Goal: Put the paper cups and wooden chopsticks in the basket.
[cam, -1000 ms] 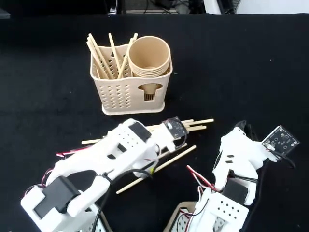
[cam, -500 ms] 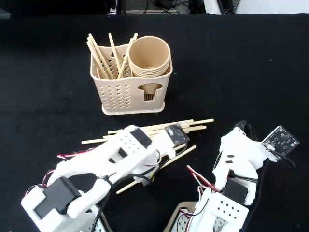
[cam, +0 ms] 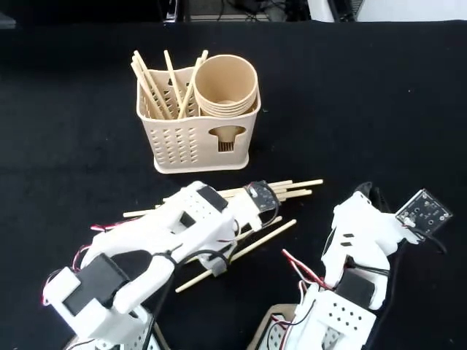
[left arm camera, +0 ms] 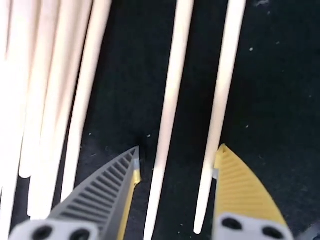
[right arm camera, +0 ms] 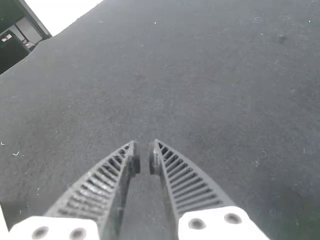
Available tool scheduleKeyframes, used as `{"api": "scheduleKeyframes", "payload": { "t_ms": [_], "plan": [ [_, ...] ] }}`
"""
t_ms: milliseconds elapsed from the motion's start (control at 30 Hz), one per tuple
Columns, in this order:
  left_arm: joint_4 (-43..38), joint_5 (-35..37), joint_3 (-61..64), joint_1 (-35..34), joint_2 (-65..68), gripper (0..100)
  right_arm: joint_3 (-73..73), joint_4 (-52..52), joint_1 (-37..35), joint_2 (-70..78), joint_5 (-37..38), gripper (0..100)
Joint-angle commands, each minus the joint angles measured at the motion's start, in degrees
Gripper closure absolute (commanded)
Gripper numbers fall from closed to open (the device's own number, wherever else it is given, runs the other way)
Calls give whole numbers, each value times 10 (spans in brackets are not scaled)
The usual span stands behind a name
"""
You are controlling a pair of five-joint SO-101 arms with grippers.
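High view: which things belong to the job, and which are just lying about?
Job:
- basket
- paper cups, stacked in it
- standing chopsticks, also in it
- loose chopsticks, lying in front of it
- left gripper, open over them

Just about:
- black cloth
- cables beyond its far edge
- right gripper, shut over bare cloth

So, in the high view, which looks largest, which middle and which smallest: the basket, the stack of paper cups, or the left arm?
1. left arm, though it may be nearer the camera, which could flatter it
2. basket
3. stack of paper cups, standing in the basket
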Motion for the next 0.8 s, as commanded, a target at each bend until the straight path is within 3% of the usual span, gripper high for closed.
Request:
{"api": "scheduleKeyframes", "payload": {
  "t_ms": [0, 267, 633, 767],
  "plan": [
    [4, -6, -10, 1, 9, 836, -2, -12, -7, -6, 5, 935],
    [7, -6, -6, 63, 9, 894, -2, -12, -7, -6, 5, 935],
    [14, -6, -10, 63, 8, 896, -3, -13, -7, -6, 5, 935],
    [38, -6, -29, 64, 8, 976, -3, -13, -8, -6, 5, 935]
  ]
}}
